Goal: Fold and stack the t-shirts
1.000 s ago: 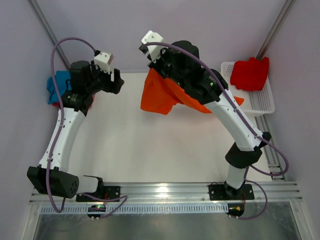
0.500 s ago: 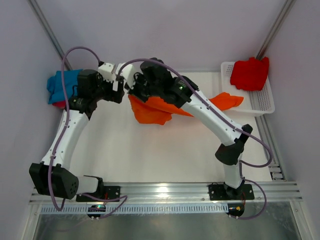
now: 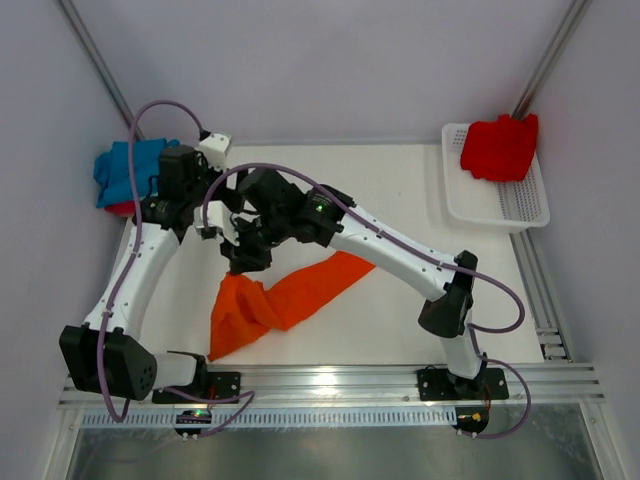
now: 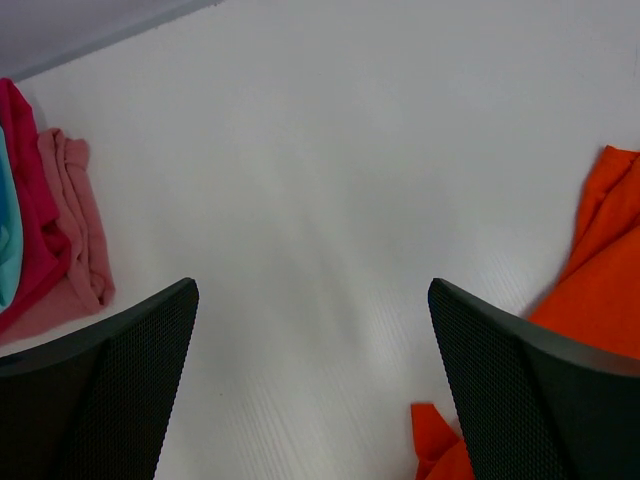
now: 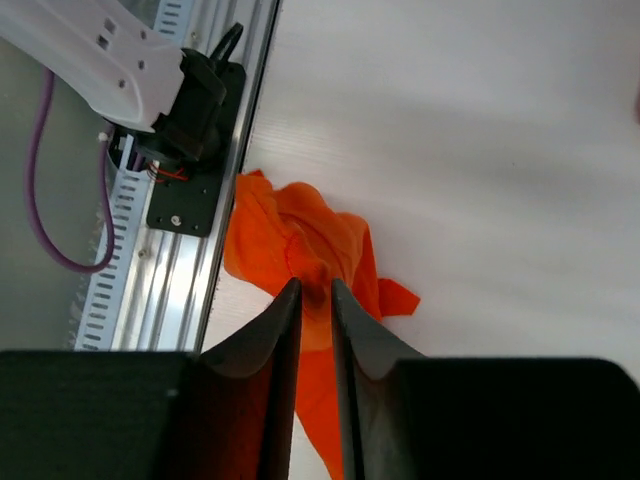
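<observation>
The orange t-shirt (image 3: 290, 300) lies in a long crumpled strip from the table's front left toward the middle. Its upper left end rises to my right gripper (image 3: 245, 258). In the right wrist view the jaws of the right gripper (image 5: 315, 285) stand a narrow slit apart with orange cloth (image 5: 300, 235) pinched between them. My left gripper (image 3: 220, 215) hovers just behind, wide open and holding nothing (image 4: 312, 290); the orange cloth (image 4: 600, 280) lies to its right. A blue and teal t-shirt bundle (image 3: 125, 170) sits at the back left on red and pink ones (image 4: 50, 220).
A white mesh basket (image 3: 500, 205) at the back right holds a red t-shirt (image 3: 500, 148). An aluminium rail (image 3: 330, 385) runs along the near edge, close to the orange cloth's front end. The left arm's base (image 5: 150, 70) shows in the right wrist view.
The right arm carried the orange t-shirt from high at the back centre down to the front left, laying it out. The left gripper opened wide.
</observation>
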